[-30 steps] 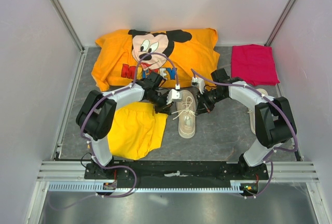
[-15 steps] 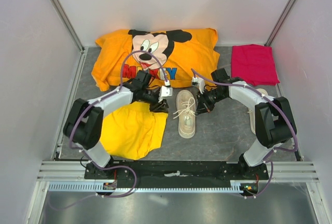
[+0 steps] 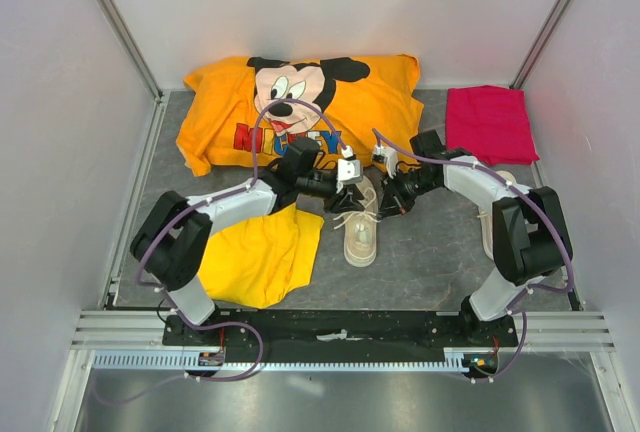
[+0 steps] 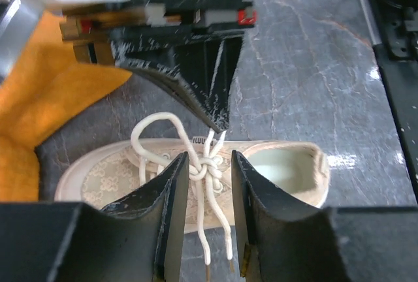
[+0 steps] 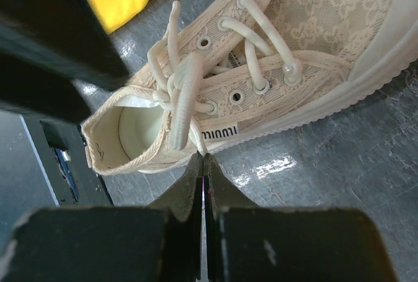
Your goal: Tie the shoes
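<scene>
Bright, even light; blurred near wrist-view edges.

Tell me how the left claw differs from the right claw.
The left claw is open, fingers either side of the lace knot; the right claw is shut, holding a lace. The left claw points at the shoe; the right claw points at it too. Both are black.

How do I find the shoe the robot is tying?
Find the big orange Mickey shirt at the back. Just in front of it, beside the yellow shorts, lies the cream shoe. Unlike the bright clothes, it is pale with white laces.
</scene>
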